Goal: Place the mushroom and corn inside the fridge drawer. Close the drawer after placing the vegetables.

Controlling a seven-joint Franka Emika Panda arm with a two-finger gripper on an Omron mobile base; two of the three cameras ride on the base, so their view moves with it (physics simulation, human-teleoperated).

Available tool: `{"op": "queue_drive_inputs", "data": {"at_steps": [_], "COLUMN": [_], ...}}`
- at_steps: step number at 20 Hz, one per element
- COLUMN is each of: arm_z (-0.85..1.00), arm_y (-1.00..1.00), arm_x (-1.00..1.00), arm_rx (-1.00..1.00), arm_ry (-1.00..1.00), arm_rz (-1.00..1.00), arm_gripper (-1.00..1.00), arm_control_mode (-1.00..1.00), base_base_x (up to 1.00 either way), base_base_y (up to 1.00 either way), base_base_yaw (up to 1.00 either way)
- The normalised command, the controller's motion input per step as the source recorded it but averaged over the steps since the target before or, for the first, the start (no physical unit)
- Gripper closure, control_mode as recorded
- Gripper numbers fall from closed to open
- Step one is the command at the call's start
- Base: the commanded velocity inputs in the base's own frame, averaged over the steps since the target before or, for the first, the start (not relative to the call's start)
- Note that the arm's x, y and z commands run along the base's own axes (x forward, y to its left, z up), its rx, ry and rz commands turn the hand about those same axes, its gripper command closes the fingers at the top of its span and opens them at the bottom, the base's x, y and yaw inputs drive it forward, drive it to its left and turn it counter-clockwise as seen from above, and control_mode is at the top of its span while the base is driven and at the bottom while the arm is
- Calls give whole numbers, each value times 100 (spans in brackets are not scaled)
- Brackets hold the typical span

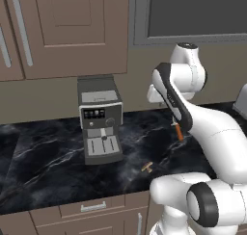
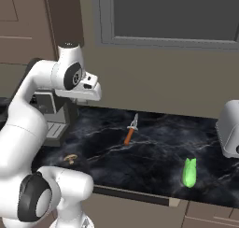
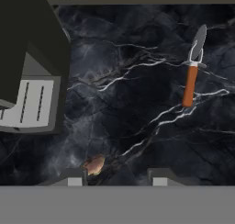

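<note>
Mushroom is seen low on the black counter, just beside the left fingertip, near the front edge. The gripper is held high above it, jaws parted and empty. A descent with a small shift toward the mushroom is judged necessary. The corn lies well apart to the right, its long axis running roughly front to back. Open counter surrounds the mushroom; the coffee machine and the knife are set clear.

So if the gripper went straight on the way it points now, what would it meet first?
Most likely the bare black marble counter. The open gripper looks down at it, with the mushroom just beside one fingertip, the orange-handled knife off to one side and the coffee machine to the other. Depth is unclear.
</note>
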Motion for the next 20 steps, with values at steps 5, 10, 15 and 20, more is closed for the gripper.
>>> {"op": "queue_drive_inputs", "data": {"at_steps": [5, 10, 15, 20], "arm_z": [-29, -100, -93, -74], "arm_y": [0, 13, 22, 50], "arm_x": [-25, -97, -69, 3], "arm_rx": [-1, -17, 13, 26], "arm_ry": [1, -10, 0, 0], "arm_rz": [0, -9, -13, -28], "arm_gripper": [-100, -100, -100, -100], "arm_control_mode": [-100, -100, -100, -100], "base_base_x": [0, 0, 0, 0], "base_base_y": [0, 0, 0, 0], "base_base_yaw": [0, 0, 0, 0]}}
